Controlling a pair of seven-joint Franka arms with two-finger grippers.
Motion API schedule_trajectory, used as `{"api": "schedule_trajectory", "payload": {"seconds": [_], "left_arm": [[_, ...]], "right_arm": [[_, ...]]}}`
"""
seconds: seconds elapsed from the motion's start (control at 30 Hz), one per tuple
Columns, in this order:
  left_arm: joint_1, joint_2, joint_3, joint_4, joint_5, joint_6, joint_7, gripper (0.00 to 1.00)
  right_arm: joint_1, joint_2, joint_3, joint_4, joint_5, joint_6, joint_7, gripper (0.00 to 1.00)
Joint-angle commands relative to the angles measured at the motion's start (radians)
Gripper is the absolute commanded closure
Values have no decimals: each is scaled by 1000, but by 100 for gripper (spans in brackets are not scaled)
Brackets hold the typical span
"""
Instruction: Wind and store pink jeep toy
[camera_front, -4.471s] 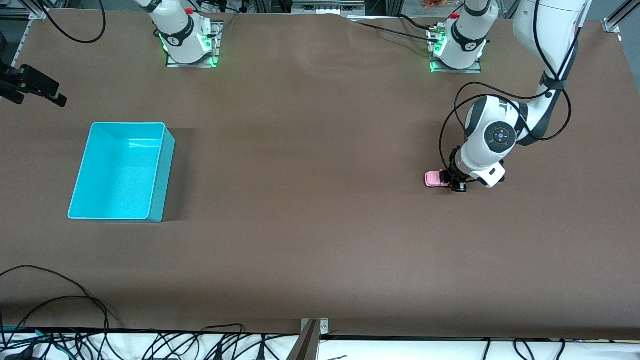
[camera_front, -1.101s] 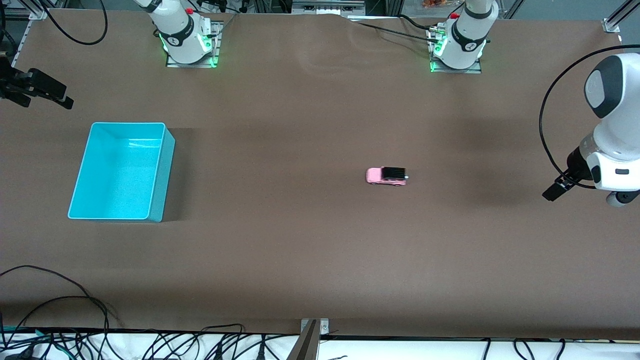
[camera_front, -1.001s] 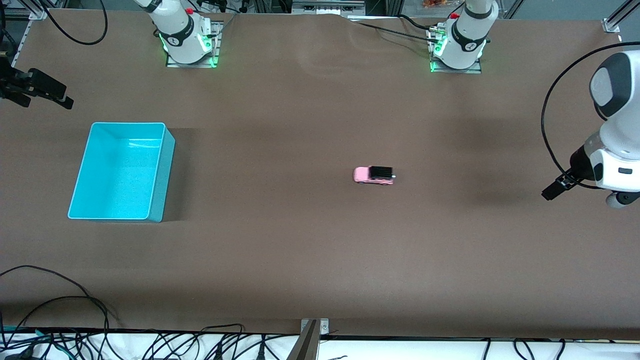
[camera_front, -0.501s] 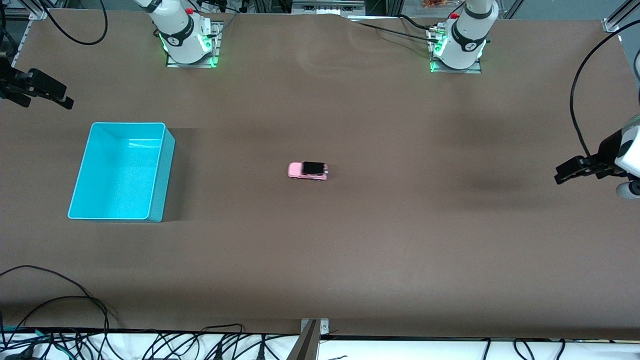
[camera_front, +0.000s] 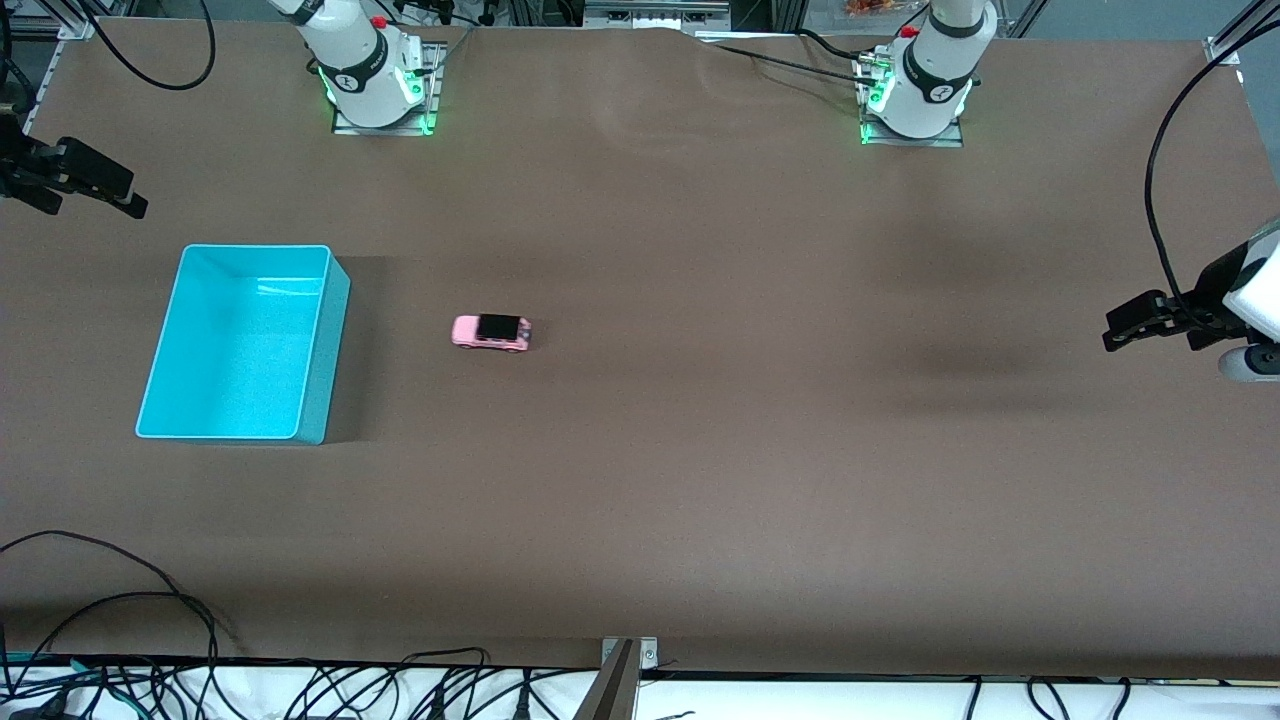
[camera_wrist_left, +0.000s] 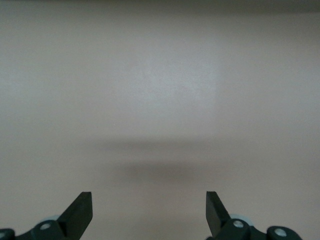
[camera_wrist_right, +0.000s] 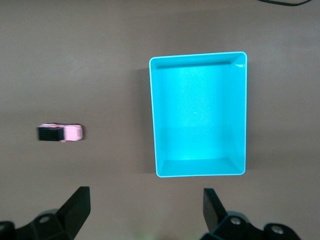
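Observation:
The pink jeep toy (camera_front: 490, 332) with its black roof stands on its wheels on the brown table, a short way from the cyan bin (camera_front: 240, 340), on the side toward the left arm's end. The right wrist view also shows the jeep (camera_wrist_right: 60, 133) beside the bin (camera_wrist_right: 200, 55), which has nothing in it. My left gripper (camera_front: 1122, 330) hangs open over the left arm's end of the table, with only bare tabletop between its fingertips (camera_wrist_left: 149, 205). My right gripper (camera_front: 128, 195) is held open high over the right arm's end, its fingertips (camera_wrist_right: 146, 200) wide apart and holding nothing.
Both arm bases (camera_front: 375, 85) (camera_front: 915, 95) stand along the table's edge farthest from the front camera. Loose black cables (camera_front: 120, 640) lie along the edge nearest that camera. A metal bracket (camera_front: 625, 660) sits at the middle of that edge.
Let go by my left gripper, the jeep has rolled across the table toward the bin. My left gripper has drawn back to its own end. The right arm has not moved.

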Motion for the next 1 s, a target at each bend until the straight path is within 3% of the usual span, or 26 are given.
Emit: {"api": "schedule_trajectory", "payload": {"seconds": [0.0,0.97], "left_arm": [[7,-20,0,-4,-27,-20,36,0],[1,-21,-15,-16,-16,-20,19,0]], "right_arm": [[5,4,0,20,-17,-15,1,0],[6,6,0,20,-17,-15,1,0]]}}
